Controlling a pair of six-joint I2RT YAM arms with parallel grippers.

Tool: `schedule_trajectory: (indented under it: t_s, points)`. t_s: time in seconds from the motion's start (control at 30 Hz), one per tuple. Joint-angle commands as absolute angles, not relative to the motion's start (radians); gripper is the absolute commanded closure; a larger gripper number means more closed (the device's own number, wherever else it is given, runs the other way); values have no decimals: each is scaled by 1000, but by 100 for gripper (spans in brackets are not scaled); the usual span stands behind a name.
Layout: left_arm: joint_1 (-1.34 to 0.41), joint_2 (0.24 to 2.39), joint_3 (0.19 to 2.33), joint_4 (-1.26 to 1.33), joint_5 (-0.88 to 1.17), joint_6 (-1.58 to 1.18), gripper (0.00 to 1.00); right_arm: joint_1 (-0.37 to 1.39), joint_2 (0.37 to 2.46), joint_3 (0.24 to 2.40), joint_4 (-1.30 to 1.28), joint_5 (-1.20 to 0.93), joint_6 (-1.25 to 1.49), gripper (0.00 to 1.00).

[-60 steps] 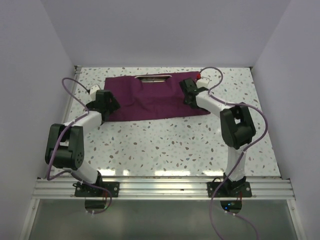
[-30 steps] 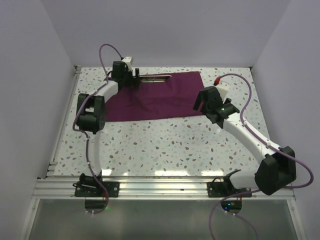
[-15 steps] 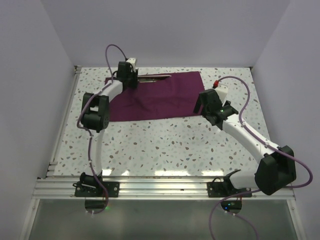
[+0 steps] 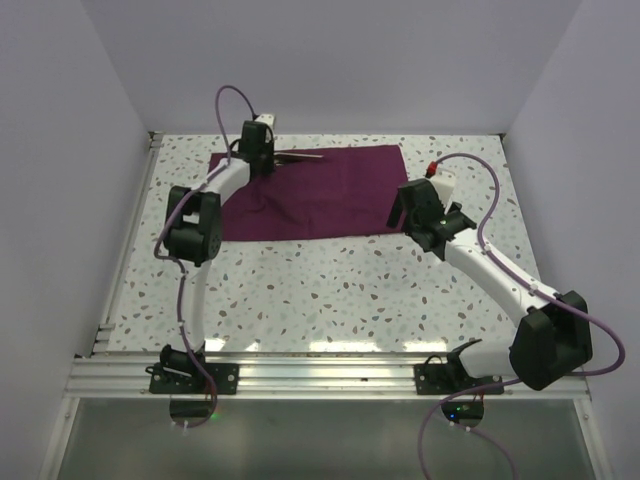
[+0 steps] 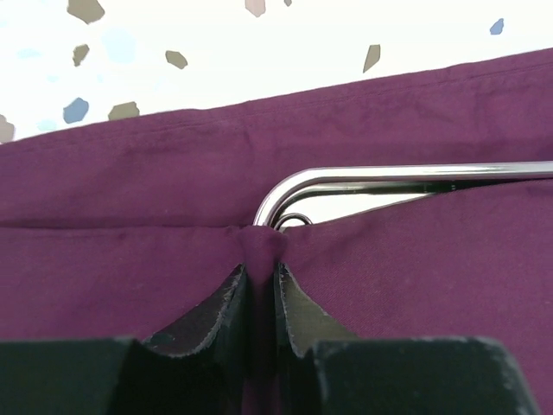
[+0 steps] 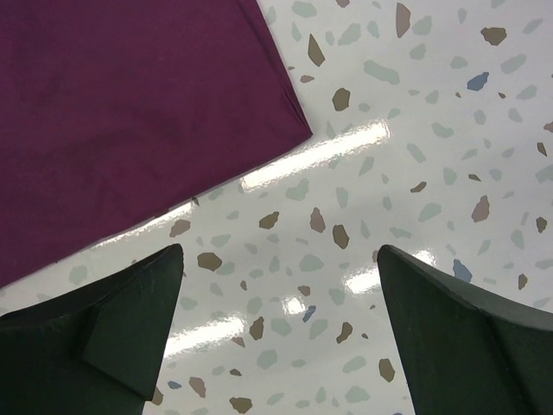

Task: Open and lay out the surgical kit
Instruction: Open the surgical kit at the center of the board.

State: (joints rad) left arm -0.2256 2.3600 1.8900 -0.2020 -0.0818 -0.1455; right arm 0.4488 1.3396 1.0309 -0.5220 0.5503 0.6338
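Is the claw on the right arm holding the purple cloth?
No, the right gripper stands wide open above the speckled table, just beside a corner of the purple cloth.

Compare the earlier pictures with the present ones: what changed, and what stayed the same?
The left gripper swung from the left edge of the purple cloth to its far edge, where its jaws pinched a fold beside the steel tray. The right gripper rose beside the cloth's near right corner, jaws open. The cloth still covers most of the tray.
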Motion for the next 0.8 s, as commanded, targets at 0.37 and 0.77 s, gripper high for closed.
schedule_trajectory:
  t_s: [0.37,0.77]
  points:
    - [-273,2151,1913,-218,-176,-124,97,451,1333,1022,-483,563,618,2]
    - [-445,1604,1226,-101,-348,-190,100,453,1304,991,-402,515,591,2]
